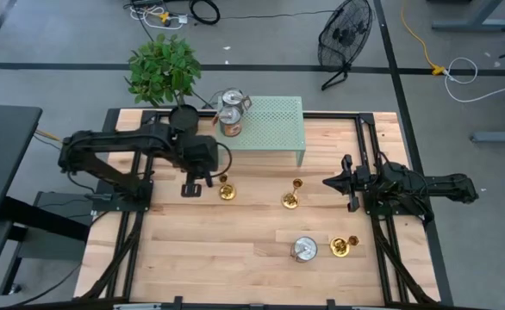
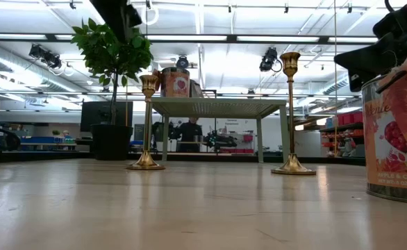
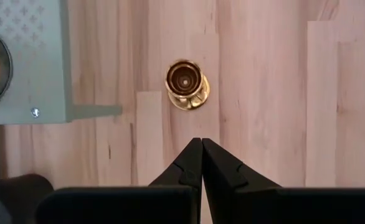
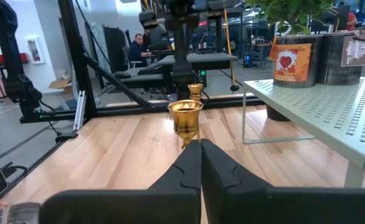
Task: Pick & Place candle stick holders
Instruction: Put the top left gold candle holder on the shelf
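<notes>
Left gripper (image 1: 195,188), clenched empty, has 1 candle stick holder (image 1: 227,191) at 3 o'clock; prob. slick, top-heavy — grab stem.

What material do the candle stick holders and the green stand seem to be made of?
The candle stick holders look like polished brass or brass-plated metal: gold colour with bright mirror-like reflections. The stand looks like painted sheet metal: pale green matte surface, regular punched holes, a screw at its corner.

Overhead, table-level and two wrist views, sharing one candle stick holder (image 1: 227,191).
</notes>
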`<move>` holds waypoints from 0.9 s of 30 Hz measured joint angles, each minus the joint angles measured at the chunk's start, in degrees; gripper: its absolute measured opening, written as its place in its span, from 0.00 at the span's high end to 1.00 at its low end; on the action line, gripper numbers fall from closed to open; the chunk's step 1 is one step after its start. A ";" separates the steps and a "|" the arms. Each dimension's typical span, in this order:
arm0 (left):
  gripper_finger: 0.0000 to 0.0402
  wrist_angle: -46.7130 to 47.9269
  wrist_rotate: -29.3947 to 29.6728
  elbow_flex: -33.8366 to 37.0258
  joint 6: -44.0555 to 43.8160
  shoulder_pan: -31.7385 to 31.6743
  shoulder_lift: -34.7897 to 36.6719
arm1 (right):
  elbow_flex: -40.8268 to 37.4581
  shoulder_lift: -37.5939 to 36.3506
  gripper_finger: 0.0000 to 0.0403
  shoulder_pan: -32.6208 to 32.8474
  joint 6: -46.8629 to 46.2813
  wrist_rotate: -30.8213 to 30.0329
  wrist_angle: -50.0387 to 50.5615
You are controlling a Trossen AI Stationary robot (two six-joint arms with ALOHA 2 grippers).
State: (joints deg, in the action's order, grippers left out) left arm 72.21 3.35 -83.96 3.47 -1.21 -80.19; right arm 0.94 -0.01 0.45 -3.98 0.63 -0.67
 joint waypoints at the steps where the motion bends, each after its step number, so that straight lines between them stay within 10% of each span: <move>1: 0.97 -1.01 -0.01 1.07 -0.48 0.00 0.59 | 0.00 0.00 0.99 0.00 0.02 0.13 -0.04; 27: 0.97 -22.93 -0.64 26.82 -7.29 0.22 6.02 | -0.01 0.00 0.99 0.01 0.01 0.28 -0.02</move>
State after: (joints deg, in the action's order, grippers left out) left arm 49.28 2.71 -57.14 -3.82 -0.99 -74.18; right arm 0.94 -0.01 0.46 -3.98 0.91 -0.69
